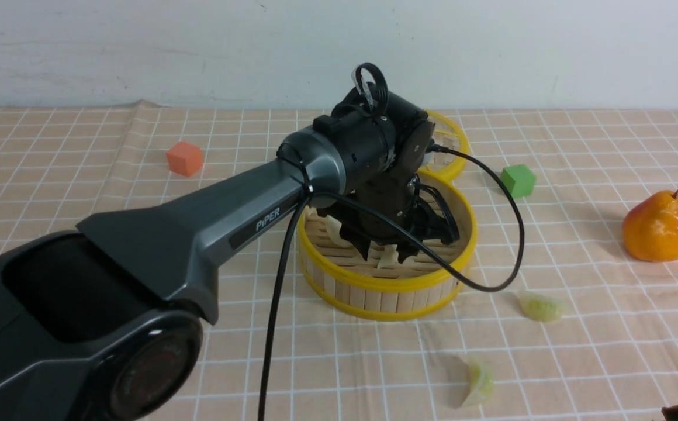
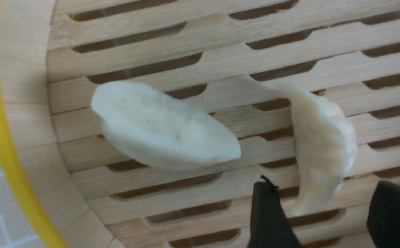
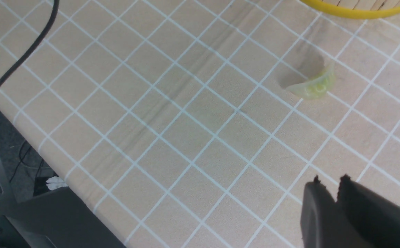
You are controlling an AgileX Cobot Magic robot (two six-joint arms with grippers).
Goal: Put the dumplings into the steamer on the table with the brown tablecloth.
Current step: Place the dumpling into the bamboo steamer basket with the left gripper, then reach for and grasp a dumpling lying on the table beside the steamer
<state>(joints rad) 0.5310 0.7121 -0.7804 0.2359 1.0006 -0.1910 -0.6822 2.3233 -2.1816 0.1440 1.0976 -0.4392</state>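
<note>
- Front view, starting at the left: the left hand [image 2: 324, 182] hangs low inside the steamer [image 1: 374, 287], which stands mid-tabletop [image 1: 70, 175] on the brown tablecloth [image 1: 578, 362].
- Left wrist view: its fingers [image 2: 269, 213] stand well apart and grip nothing. One white dumpling [image 2: 324, 144] lies on the slats with its tip between them, touching neither as far as I can tell. A second white dumpling [image 2: 165, 127] lies just beside it, nearer the yellow rim.
- Right of the steamer, one green dumpling [image 1: 540, 306] lies on the cloth near the rim, and the other green dumpling [image 1: 479, 383] lies closer to the robot.
- Furthest right, the right hand [image 3: 330, 181] hovers over bare cloth with its fingers nearly closed on nothing, apart from both green pieces.
- Handling, as a judgement: these look light, soft and rubbery, likely to squash or squirt out under a hard pinch.
- The plump belly across the short width seems the best hold; the thin pleated edge and pointed ends would probably slip.
- Each lies low on the cloth, so the fingers would need to come down nearly to it without catching a crease.
</note>
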